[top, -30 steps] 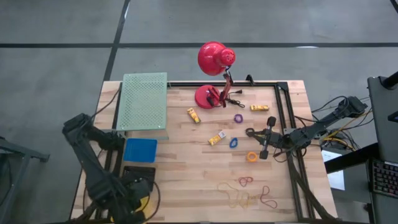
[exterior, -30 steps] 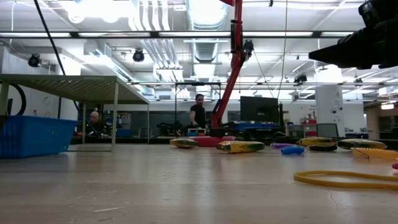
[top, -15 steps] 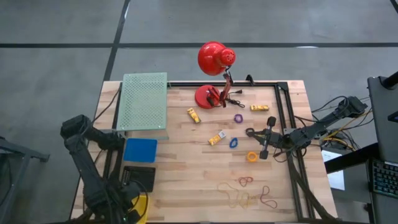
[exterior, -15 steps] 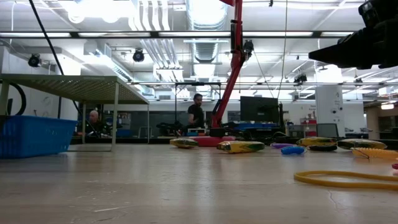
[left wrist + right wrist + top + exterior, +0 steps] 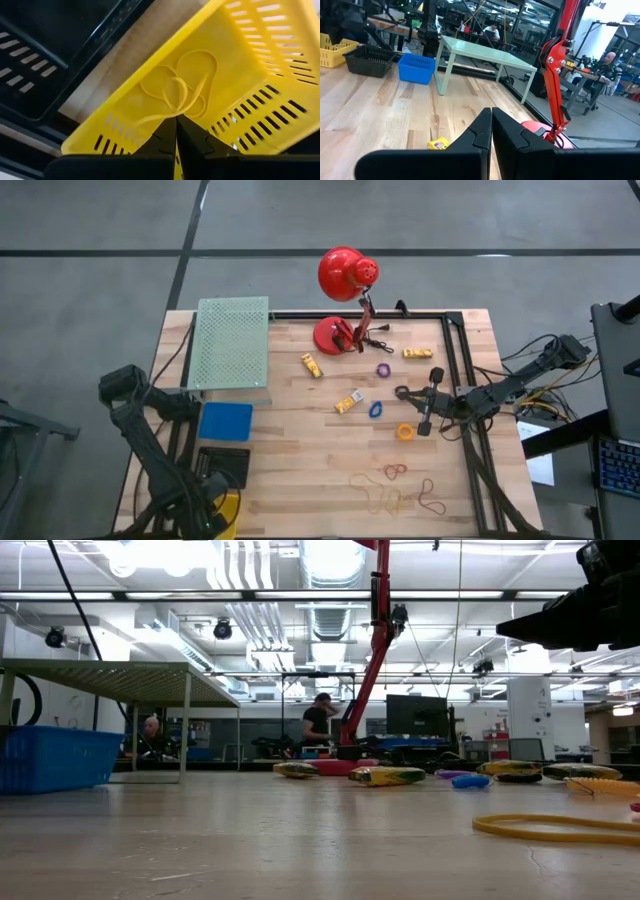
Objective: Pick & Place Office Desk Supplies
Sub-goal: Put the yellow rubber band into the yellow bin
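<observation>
A tan rubber band (image 5: 176,89) lay in the yellow basket (image 5: 226,513) at the lower left of the high view, with the left gripper (image 5: 175,121) closed on a band just above it. More supplies (image 5: 376,409) lay scattered right of centre on the table (image 5: 300,450). The right gripper (image 5: 423,420), closed and empty, hovered beside an orange ring (image 5: 405,432).

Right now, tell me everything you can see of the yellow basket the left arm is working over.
The yellow basket looks like moulded plastic, with a solid floor and slotted walls. It sits at the table's near-left corner, beside a black tray, with bare wood between them. On its floor lie several looped yellow rubber bands, tangled together. The left tool is shut above it, with one band running up to its tips. The rest is hidden.
</observation>
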Available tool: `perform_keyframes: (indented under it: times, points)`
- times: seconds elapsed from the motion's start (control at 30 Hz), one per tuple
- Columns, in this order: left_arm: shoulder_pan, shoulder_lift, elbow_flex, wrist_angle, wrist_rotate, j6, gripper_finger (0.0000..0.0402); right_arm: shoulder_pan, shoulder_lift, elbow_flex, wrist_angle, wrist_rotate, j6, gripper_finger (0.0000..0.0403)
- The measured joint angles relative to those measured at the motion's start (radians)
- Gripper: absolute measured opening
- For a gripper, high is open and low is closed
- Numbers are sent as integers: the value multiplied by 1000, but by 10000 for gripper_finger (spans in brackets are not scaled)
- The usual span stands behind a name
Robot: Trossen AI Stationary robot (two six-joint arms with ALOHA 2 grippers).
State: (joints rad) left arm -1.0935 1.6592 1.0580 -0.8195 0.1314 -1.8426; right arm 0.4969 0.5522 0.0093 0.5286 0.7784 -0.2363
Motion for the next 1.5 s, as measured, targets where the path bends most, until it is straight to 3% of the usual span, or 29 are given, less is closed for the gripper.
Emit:
perform_keyframes:
  times: [0.23,0.57,0.73,1.2,1.5]
  points:
    - [0,0,-17,17,0,-14,20,0,0,0,0,0,0,8]
    - [0,-2,-16,48,-7,-9,109,0,0,0,0,0,0,8]
    - [0,-2,-16,48,-8,-9,132,0,0,0,0,0,0,8]
    - [0,-14,-5,48,-7,-4,135,0,0,0,0,0,0,8]
    - [2,-140,12,36,-48,12,135,0,0,0,0,0,0,8]
